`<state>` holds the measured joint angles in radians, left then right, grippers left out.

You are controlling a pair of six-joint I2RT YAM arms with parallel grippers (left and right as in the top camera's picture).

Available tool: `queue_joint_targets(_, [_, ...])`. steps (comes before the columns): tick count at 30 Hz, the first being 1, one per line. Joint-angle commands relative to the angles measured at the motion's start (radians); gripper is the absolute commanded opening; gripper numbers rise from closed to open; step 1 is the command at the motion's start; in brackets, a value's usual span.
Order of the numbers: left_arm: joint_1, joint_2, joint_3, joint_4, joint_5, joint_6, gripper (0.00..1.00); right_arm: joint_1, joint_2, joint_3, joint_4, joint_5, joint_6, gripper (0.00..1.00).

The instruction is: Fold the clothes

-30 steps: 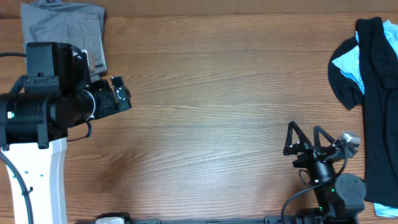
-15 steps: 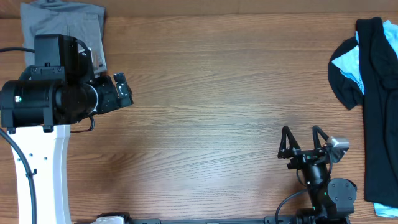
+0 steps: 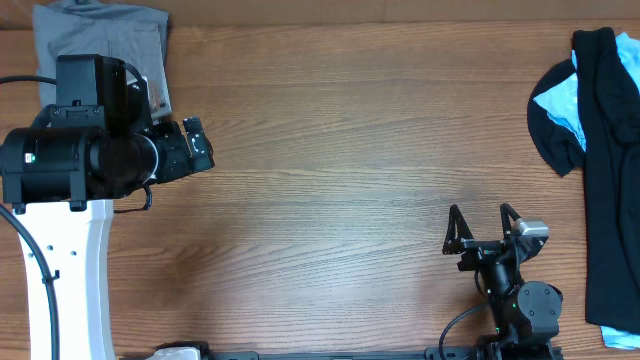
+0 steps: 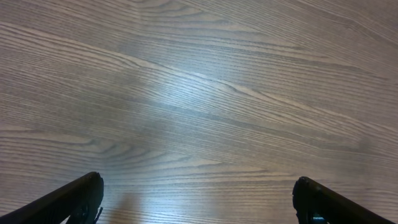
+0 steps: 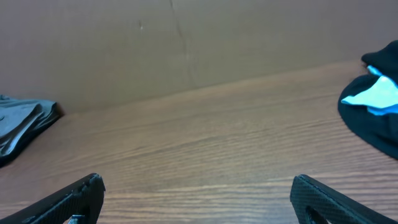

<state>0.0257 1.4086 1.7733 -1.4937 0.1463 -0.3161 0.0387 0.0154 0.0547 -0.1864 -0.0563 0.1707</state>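
Note:
A folded grey garment (image 3: pixel 100 45) lies at the table's far left corner; it also shows in the right wrist view (image 5: pixel 22 127). A black garment (image 3: pixel 605 150) with light blue cloth (image 3: pixel 560 100) lies unfolded along the right edge, and it shows in the right wrist view (image 5: pixel 373 109). My left gripper (image 3: pixel 197 147) is open and empty over bare wood, just right of the grey garment; its view (image 4: pixel 199 193) shows only table. My right gripper (image 3: pixel 482 222) is open and empty near the front edge, left of the black garment.
The wooden table (image 3: pixel 350 150) spans the view. A brown wall (image 5: pixel 186 43) rises behind the table's far edge in the right wrist view. The left arm's white base (image 3: pixel 55 290) stands at the front left.
My right arm has drawn back toward the front edge and shifted left. My left arm turned slightly toward the far side early on, then held still.

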Motion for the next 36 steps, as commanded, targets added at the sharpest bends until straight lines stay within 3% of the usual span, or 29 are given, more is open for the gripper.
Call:
queue_joint_targets(1, [0.000,0.005,-0.005,0.002,0.007,-0.013,1.00,-0.006,-0.013,-0.003,0.045,0.033,-0.011,1.00])
queue_joint_targets(7, [0.000,0.005,-0.005,0.002,0.007,-0.013,1.00,-0.006,-0.013,-0.003,0.245,0.029,-0.011,1.00])
queue_joint_targets(12, [0.000,0.005,-0.005,0.002,0.007,-0.013,1.00,-0.006,-0.013,-0.004,0.309,0.031,-0.011,1.00])
queue_joint_targets(17, [0.000,0.005,-0.005,0.002,0.007,-0.014,1.00,-0.006,-0.013,-0.050,0.315,0.029,-0.011,1.00])
queue_joint_targets(26, [0.000,0.005,-0.005,0.002,0.007,-0.013,1.00,-0.006,-0.013,-0.047,0.099,0.054,-0.018,1.00])
queue_joint_targets(36, [0.000,0.005,-0.005,0.002,0.007,-0.013,1.00,-0.008,-0.013,-0.047,0.102,0.041,-0.018,1.00])
